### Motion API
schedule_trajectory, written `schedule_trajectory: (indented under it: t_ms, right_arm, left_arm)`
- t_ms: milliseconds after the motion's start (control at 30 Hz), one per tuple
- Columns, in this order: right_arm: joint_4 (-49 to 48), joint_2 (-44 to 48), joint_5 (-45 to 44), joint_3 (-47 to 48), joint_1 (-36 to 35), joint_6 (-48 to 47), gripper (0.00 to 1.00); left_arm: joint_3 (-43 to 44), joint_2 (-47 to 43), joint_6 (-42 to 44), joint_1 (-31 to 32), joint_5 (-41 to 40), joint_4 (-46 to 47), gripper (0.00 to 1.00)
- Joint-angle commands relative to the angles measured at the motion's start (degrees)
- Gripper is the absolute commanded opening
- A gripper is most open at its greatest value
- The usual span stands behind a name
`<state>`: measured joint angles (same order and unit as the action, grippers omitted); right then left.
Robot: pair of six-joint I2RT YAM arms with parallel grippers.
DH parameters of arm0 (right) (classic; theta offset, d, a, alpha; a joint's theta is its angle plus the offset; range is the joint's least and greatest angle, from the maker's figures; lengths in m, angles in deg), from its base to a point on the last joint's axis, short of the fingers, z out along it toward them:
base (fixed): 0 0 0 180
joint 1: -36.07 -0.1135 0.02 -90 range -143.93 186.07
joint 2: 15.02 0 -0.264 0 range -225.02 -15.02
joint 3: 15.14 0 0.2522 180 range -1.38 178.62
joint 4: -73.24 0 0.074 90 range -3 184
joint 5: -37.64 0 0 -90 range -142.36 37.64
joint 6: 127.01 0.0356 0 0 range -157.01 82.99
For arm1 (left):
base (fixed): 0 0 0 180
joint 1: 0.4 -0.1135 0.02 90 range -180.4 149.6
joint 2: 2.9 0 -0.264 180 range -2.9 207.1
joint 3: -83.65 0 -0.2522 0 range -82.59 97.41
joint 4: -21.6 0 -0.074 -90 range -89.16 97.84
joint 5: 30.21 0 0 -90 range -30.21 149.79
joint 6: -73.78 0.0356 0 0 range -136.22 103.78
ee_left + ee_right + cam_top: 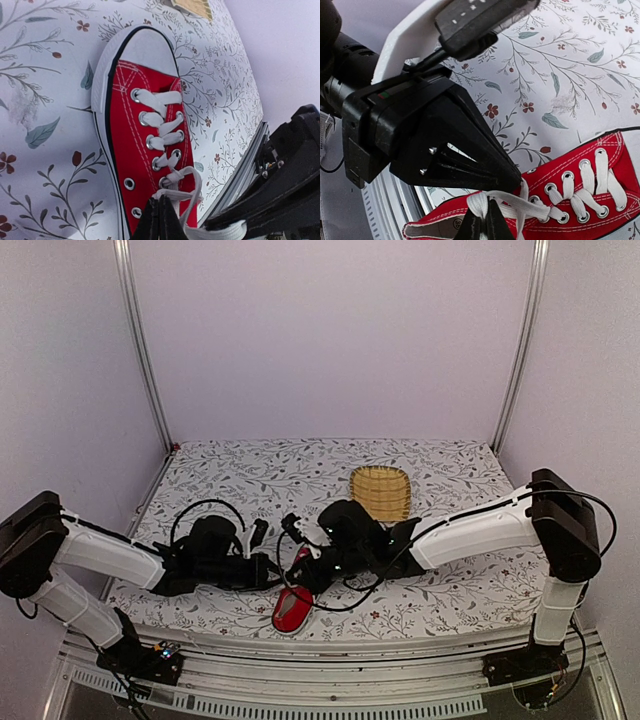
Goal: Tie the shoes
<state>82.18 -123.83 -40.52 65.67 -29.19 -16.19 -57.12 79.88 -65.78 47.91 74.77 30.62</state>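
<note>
The left gripper [159, 220] has its fingers pressed together on a strand of the white laces [172, 176] at the top eyelets of the red shoe [125, 140], whose toe points straight away from it. The right gripper [482, 226] meets it tip to tip over the shoe's mouth, likewise closed and pinching a lace, with the toe off to its right. The basket [380, 492] lies well beyond both, on the flowered cloth [220, 465].

Left arm [105, 558] and right arm [475, 530] low, angled inward; left pincer [159, 220] and right pincer [482, 226] near each other, both closed
</note>
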Motion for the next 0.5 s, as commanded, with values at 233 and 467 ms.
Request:
schedule_trajectory:
  t_ms: [233,467]
  right_arm:
    - [-0.37,3.80,-6.58,-5.12,2.75,7.06,0.02]
    - [-3.11,5.22,-4.38,-9.99,6.05,10.29,0.02]
  left_arm:
    - [-3.27,-2.53,0.71,-3.18,-4.58,-1.60,0.00]
    - [-4.75,-2.34,1.40,-5.46,-6.29,-1.45,0.00]
